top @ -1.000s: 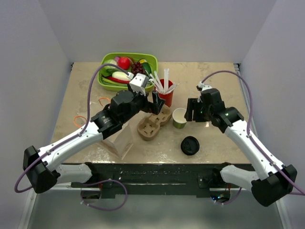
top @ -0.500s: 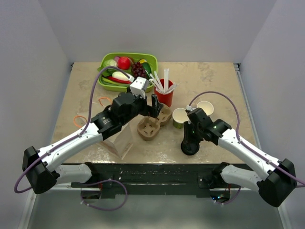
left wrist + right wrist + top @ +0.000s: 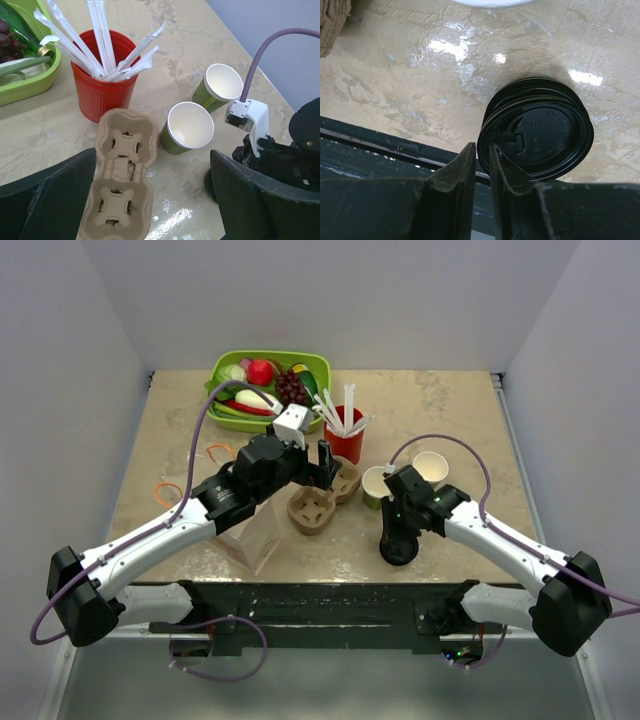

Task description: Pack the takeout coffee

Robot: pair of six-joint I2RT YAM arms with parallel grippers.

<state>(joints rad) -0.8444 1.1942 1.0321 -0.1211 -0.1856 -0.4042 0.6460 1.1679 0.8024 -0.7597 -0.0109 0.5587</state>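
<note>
Black lid at end effector tips

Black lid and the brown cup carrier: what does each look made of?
The black lid looks like thin moulded plastic with a semi-gloss finish: it has crisp raised markings, a formed sip tab and soft highlights along its rim. The cup carrier looks like pressed paper pulp, matte: dull tan, a fibrous surface and rough-edged slots.

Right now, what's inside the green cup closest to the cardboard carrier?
Nothing that shows: the green cup is open-topped, with a bare white inside down to the bottom. Its own wall hides part of the floor. The black lid is off it.
</note>
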